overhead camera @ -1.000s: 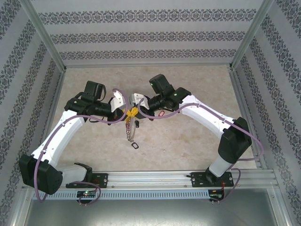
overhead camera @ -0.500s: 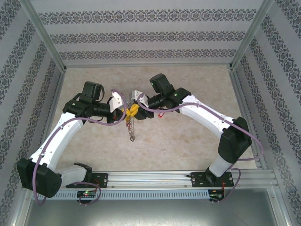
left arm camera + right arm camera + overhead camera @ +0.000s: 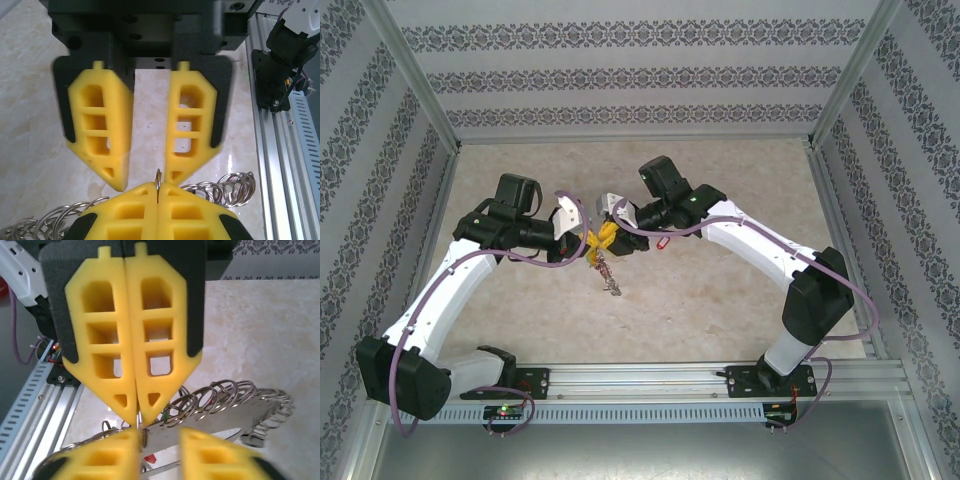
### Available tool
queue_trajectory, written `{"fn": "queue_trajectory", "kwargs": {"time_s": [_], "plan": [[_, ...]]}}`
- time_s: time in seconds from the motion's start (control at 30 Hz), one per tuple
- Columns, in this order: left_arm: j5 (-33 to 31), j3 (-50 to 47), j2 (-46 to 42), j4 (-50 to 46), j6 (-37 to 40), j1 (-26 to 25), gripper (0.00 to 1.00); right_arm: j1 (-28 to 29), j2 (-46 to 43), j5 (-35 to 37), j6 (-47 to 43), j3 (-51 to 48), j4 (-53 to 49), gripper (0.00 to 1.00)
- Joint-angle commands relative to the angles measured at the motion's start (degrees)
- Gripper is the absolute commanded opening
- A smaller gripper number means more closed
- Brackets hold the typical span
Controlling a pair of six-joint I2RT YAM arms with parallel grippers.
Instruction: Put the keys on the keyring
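Threading step. Left pincer (image 3: 146, 182) clamps the keyring (image 3: 220, 396); right pincer (image 3: 137, 415) is closing on a thin loop (image 3: 158, 181). Next: likely part that loop to admit the red key (image 3: 662, 241).

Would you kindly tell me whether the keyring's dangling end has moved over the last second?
Yes. In the top view the keyring now hangs at a slant: its loose end has swung a little to the right.

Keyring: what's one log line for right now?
state: large grey coiled metal keyring dangling between both grippers | right gripper: closing on one thin loop | left gripper: clamped on keyring, fingers slightly apart
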Motion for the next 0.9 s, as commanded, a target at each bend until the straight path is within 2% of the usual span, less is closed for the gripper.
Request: {"fn": "queue_trajectory", "kwargs": {"time_s": [0.0, 0.13, 0.27, 0.33, 0.4, 0.5, 0.7, 0.87], "plan": [[4.1, 1.2, -0.7, 0.0, 1.6, -0.4, 0.0, -0.4, 1.1, -0.2, -1.3, 2.0, -2.1, 0.0], [4.0, 1.2, -0.6, 0.4, 1.4, -0.4, 0.0, -0.3, 1.2, -0.6, -1.4, 2.1, -1.7, 0.0], [4.1, 1.3, -0.5, 1.5, 0.1, -0.4, 0.0, -0.5, 0.5, -1.0, 3.4, -0.2, 4.5, 0.0], [3.7, 1.0, -0.7, 3.2, -2.1, -0.4, 0.0, -0.7, -0.4, -2.1, 6.2, -2.0, 9.2, 0.0], [3.6, 0.3, -1.2, 4.9, -3.5, -0.4, 0.08, -1.5, -2.0, -3.0, 12.1, -5.2, 17.8, 0.0], [3.7, -1.1, -2.3, 6.5, -4.5, 0.0, 0.14, -3.2, -4.1, -3.8, 21.4, -10.2, 31.4, 0.0], [3.8, -2.4, -3.8, 8.7, -6.6, 1.4, 0.26, -4.7, -6.6, -3.3, 27.1, -15.4, 42.5, 0.0], [4.3, -3.0, -3.8, 9.5, -7.1, 1.9, 0.25, -5.3, -7.6, -2.6, 31.6, -19.4, 51.8, 0.0]]}}
